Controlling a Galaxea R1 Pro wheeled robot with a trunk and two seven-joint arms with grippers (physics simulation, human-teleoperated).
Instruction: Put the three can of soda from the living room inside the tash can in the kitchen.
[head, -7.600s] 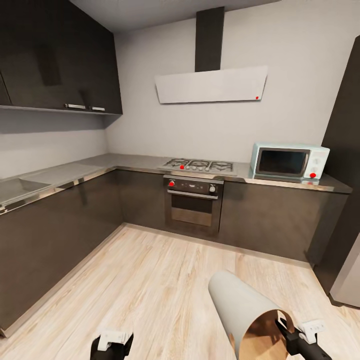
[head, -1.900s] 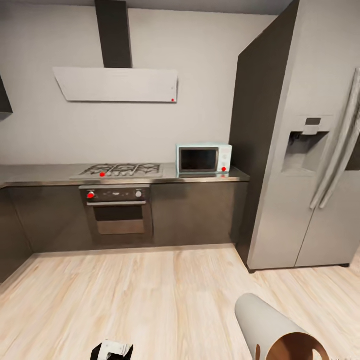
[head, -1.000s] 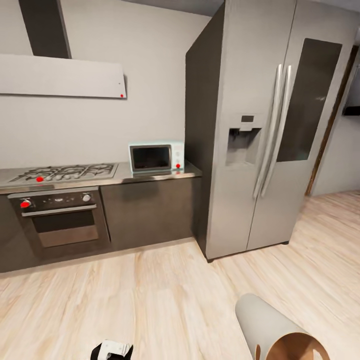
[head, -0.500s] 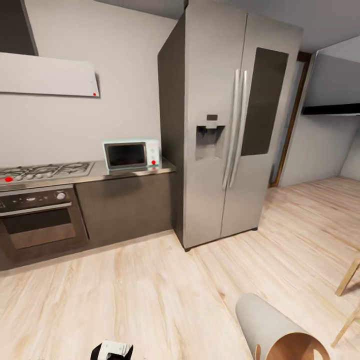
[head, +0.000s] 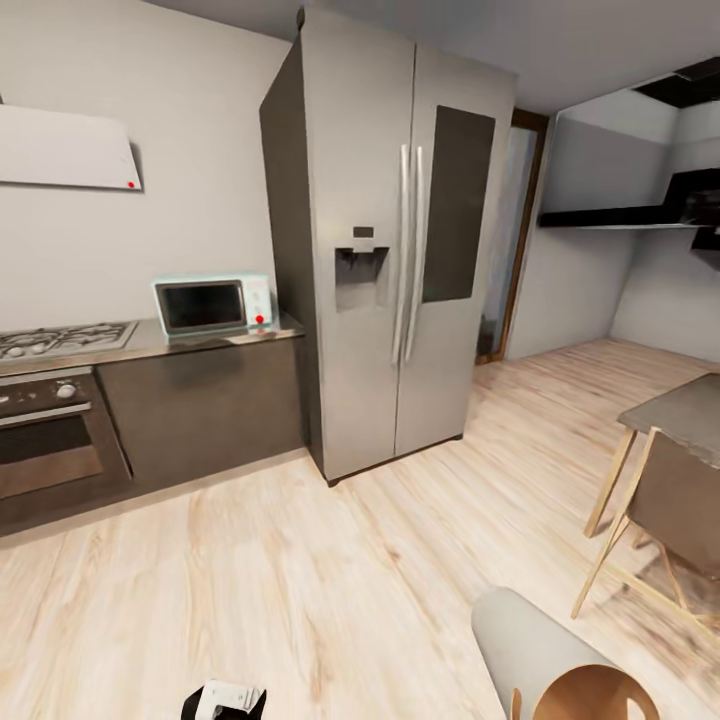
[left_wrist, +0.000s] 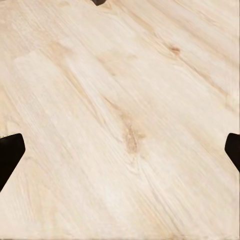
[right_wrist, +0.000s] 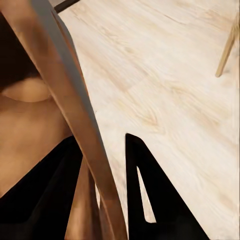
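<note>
The tash can (head: 528, 640), pale grey outside and wood-brown inside, is held tilted at the lower right of the head view, its open mouth towards me. In the right wrist view my right gripper (right_wrist: 97, 185) is shut on the tash can's rim (right_wrist: 65, 100), one dark finger inside the wall and one outside. My left gripper (left_wrist: 120, 152) is open over bare pale wood floor with nothing between its fingertips; its wrist (head: 222, 700) shows at the lower edge of the head view. The can of soda is out of view.
A tall steel fridge (head: 390, 250) stands ahead. To its left are the dark counter with a light-blue microwave (head: 205, 305) and the oven (head: 50, 440). A doorway (head: 510, 240) opens behind the fridge. A table (head: 670, 415) and wooden chair (head: 680, 500) stand at the right.
The whole view has swung to the right: the stove and hood slid off to the left, and the doorway, table and chair came into sight. The tash can stays in my right gripper.
</note>
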